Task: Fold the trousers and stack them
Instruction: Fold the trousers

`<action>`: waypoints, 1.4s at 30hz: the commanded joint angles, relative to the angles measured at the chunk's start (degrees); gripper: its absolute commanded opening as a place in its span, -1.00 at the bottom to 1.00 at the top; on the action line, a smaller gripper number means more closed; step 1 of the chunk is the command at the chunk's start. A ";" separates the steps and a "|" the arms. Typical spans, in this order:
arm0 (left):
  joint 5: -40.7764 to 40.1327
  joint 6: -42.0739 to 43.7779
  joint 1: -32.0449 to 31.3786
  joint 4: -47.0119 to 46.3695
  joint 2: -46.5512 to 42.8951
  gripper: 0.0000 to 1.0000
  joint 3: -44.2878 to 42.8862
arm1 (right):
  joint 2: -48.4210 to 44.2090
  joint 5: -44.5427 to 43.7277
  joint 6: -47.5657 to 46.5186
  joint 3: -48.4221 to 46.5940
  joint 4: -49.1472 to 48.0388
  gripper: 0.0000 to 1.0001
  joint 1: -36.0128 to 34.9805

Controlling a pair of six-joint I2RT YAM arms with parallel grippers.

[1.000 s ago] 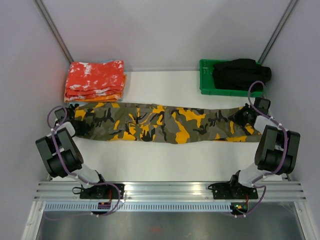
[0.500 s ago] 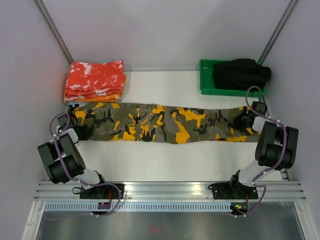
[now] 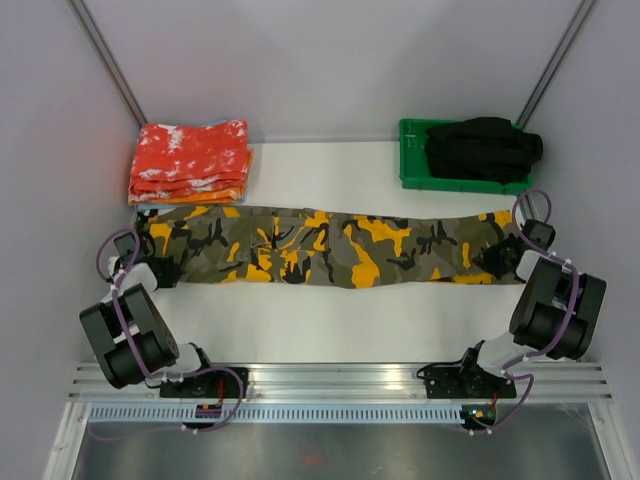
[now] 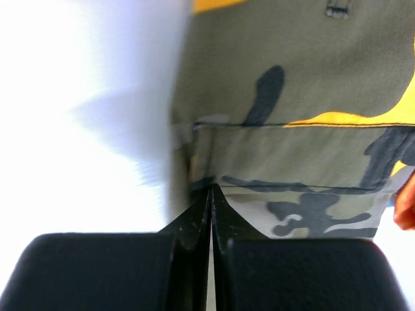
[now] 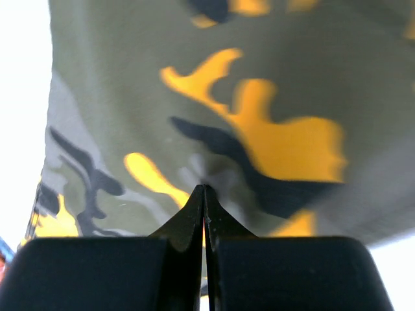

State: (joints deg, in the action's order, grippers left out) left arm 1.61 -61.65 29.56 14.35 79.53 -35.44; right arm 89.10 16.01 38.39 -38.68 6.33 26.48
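One pair of trousers (image 3: 330,248) is stretched flat across the counter (image 3: 330,320), its ends beneath two clenched tools, the left tool (image 4: 211,191) and the right tool (image 5: 204,191). Behind are placed one red-orange cloth stack (image 3: 190,162) and one green tray (image 3: 412,175) holding one black garment (image 3: 482,147).

trousers (image 3: 320,246) crosswise, cloths (image 3: 190,162) behind left, tray (image 3: 411,160) behind right

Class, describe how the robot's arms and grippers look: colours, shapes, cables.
The left arm and right arm are black with rounded joints, white lower links and looping purple cables. Left gripper and right gripper are black, blocky, tapering to wedge tips.
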 commanded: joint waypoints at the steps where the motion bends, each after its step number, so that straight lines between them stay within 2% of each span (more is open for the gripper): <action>1: -6.26 1.35 0.93 7.80 -4.02 -0.95 -0.60 | -3.04 -9.06 -0.77 3.69 4.04 -1.00 3.05; 4: -6.53 3.28 1.11 7.71 -5.26 -0.95 -0.15 | -4.11 -9.60 -1.91 4.49 4.31 -1.00 4.54; 10: -6.00 8.28 1.11 9.02 -7.36 -0.95 -4.71 | -2.35 -9.24 -2.62 3.43 5.36 -1.00 5.34; 13: -4.86 12.94 1.11 9.38 -9.29 -0.95 -6.48 | -3.75 -5.92 -4.45 3.87 4.23 -1.00 5.42; 14: -4.42 13.74 1.11 9.47 -10.87 -0.88 -7.18 | -4.28 -4.95 -4.73 3.96 3.35 -1.00 5.42; 15: -4.51 14.27 1.11 9.64 -11.84 -0.43 -7.45 | -5.59 -3.37 -4.90 3.96 3.08 -1.00 5.34; 17: -5.82 14.19 1.11 10.26 -14.30 0.31 -7.36 | -6.65 -2.13 -5.17 4.05 1.94 -1.00 5.34; 18: -6.00 14.10 1.20 10.26 -14.57 0.84 -7.27 | -7.35 -1.08 -5.34 3.96 1.85 -1.00 5.34; 20: -5.65 13.66 1.55 10.61 -13.36 0.99 -7.10 | -7.63 -0.28 -5.52 3.70 1.76 -1.00 5.34; 24: -5.21 11.03 3.13 10.36 -11.24 0.99 -5.44 | -6.66 2.00 -5.43 3.43 1.67 -1.00 5.34; 29: -1.87 9.44 7.35 2.36 -9.31 0.94 -0.68 | -5.52 3.15 -5.26 3.35 1.14 -1.00 5.25; 39: 8.32 11.99 9.29 -8.45 3.26 0.54 -3.06 | -4.90 3.68 -3.85 2.29 0.44 -1.00 4.63; 42: 9.56 11.46 9.29 -11.18 5.46 0.50 -2.53 | -4.99 2.80 -3.94 1.41 1.23 -1.00 4.55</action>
State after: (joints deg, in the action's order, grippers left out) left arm 8.19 -50.50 38.57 8.19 82.81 -37.15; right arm 83.74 18.61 34.26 -35.18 8.19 31.22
